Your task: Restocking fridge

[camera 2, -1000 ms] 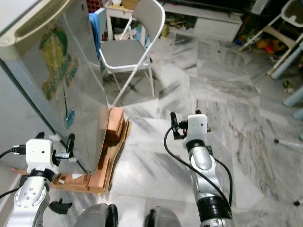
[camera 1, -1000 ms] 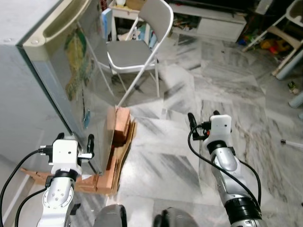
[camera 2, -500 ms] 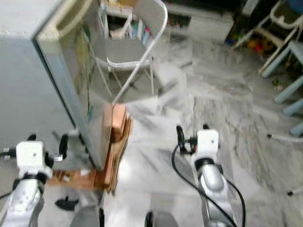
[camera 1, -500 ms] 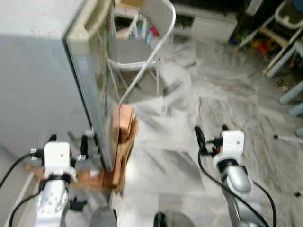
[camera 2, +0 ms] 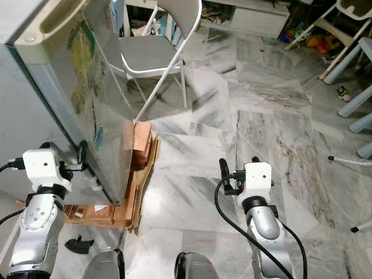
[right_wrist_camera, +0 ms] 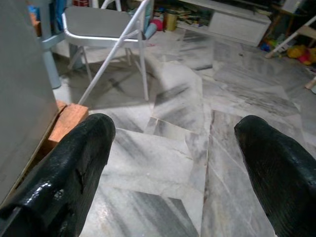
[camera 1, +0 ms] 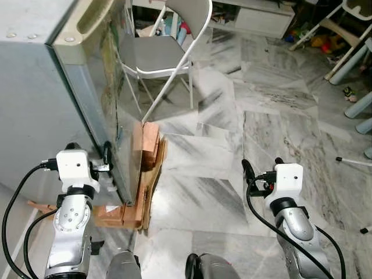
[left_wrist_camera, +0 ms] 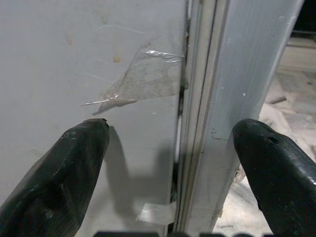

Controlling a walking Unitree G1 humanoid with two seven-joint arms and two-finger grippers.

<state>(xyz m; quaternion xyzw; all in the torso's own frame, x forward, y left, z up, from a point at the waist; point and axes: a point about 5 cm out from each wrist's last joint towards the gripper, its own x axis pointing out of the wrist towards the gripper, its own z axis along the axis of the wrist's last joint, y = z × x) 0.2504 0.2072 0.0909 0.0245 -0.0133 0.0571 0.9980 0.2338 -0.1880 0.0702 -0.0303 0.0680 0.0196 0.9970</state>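
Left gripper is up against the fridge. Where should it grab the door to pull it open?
Judging by the views, take the fridge door by its free vertical edge, coming from the front. The left gripper has its jaws open astride that seam, one finger on the fridge's side panel. The recessed top handle looks too high.

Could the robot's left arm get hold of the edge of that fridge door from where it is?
Probably yes: the left gripper is open, right at the fridge door's edge, one finger on either side, nothing between.
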